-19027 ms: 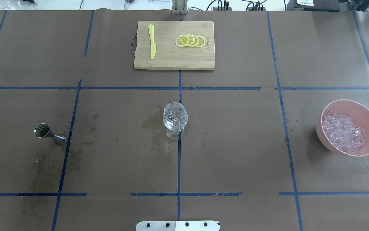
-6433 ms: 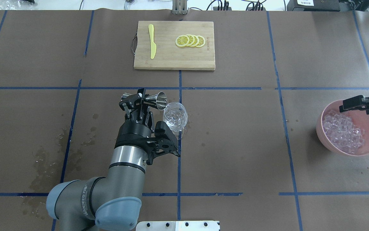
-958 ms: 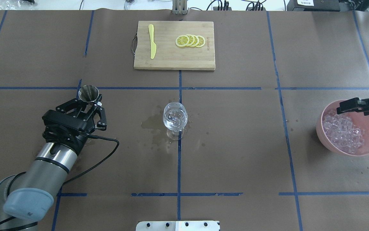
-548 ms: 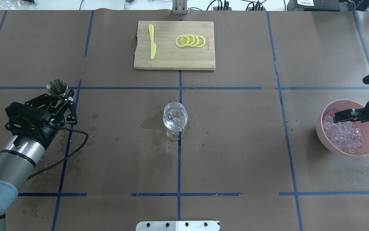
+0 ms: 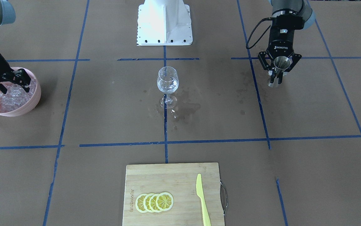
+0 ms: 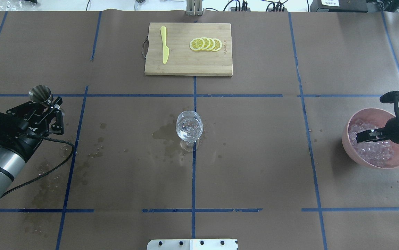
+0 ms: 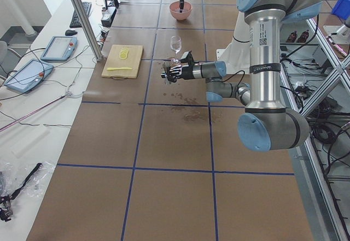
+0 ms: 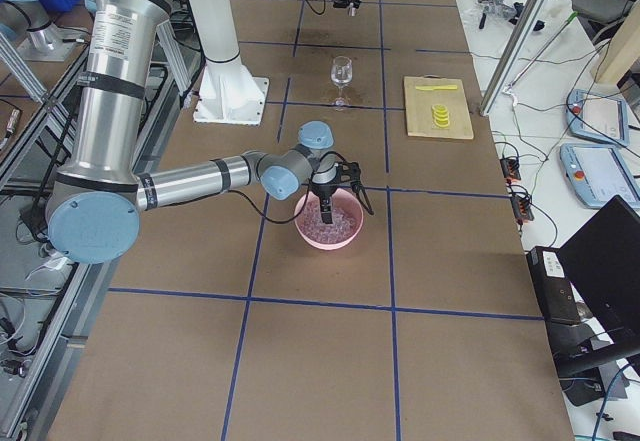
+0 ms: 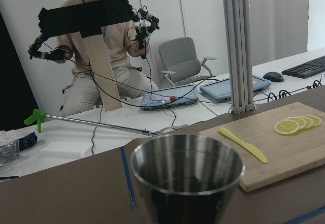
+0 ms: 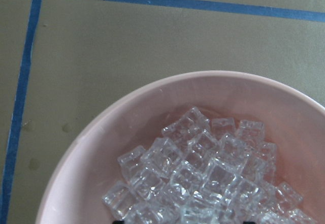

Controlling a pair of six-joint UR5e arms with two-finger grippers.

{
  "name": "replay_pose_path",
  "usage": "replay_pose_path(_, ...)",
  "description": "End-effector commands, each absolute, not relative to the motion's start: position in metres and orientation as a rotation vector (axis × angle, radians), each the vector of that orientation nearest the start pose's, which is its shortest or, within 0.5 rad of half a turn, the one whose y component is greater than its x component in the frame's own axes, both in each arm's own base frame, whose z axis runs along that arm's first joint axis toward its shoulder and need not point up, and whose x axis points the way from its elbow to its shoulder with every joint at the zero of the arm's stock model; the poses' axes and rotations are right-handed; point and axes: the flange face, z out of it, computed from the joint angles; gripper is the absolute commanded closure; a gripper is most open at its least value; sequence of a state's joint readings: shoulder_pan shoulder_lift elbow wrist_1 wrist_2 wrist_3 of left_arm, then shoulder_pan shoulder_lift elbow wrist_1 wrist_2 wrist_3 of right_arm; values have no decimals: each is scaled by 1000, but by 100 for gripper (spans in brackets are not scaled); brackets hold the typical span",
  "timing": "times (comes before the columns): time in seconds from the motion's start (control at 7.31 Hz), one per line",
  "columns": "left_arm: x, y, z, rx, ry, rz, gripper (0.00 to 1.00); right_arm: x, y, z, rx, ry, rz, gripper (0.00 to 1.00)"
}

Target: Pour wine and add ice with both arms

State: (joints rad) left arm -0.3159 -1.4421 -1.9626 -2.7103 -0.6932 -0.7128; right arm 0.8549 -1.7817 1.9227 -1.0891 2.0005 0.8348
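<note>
1. Step in hand, I reckon: grabbing ice. The right gripper (image 5: 13, 86) hangs open, low over the ice (image 10: 203, 168) heaped in the pink bowl (image 5: 26, 108). Best bet is to go straight down and pinch one cube squarely, since they look slippery.
2. The left gripper (image 5: 277, 74) is clamped on the metal measuring cup (image 9: 187, 178), upright. It should go down gently on the tabletop (image 6: 255, 156), well away from the glass (image 6: 189, 126) in the middle, which holds no visible wine.
3. Compared with half a second ago, the left arm has carried the cup further out to its side. The right gripper has sunk deeper toward the cubes.
</note>
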Motion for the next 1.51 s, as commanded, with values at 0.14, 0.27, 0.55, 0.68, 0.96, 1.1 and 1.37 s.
replay_pose_path(0.14, 319, -325, 395, 1302, 672, -173, 100, -215, -386, 543, 141, -717, -27, 41)
replay_pose_path(0.27, 319, -325, 395, 1302, 675, -175, 100, -215, -386, 544, 139, -715, -26, 50)
replay_pose_path(0.55, 320, -325, 395, 1302, 675, -175, 100, -214, -386, 544, 140, -713, -29, 90)
replay_pose_path(0.68, 321, -325, 396, 1300, 676, -176, 100, -212, -386, 546, 152, -707, -64, 100)
replay_pose_path(0.96, 324, -326, 401, 1278, 704, -217, 100, -200, -386, 539, 176, -712, -69, 100)
replay_pose_path(1.1, 328, -327, 410, 1263, 707, -229, 100, -188, -390, 529, 195, -727, -50, 100)
replay_pose_path(1.37, 337, -330, 440, 1220, 708, -277, 100, -175, -393, 504, 236, -757, -30, 100)
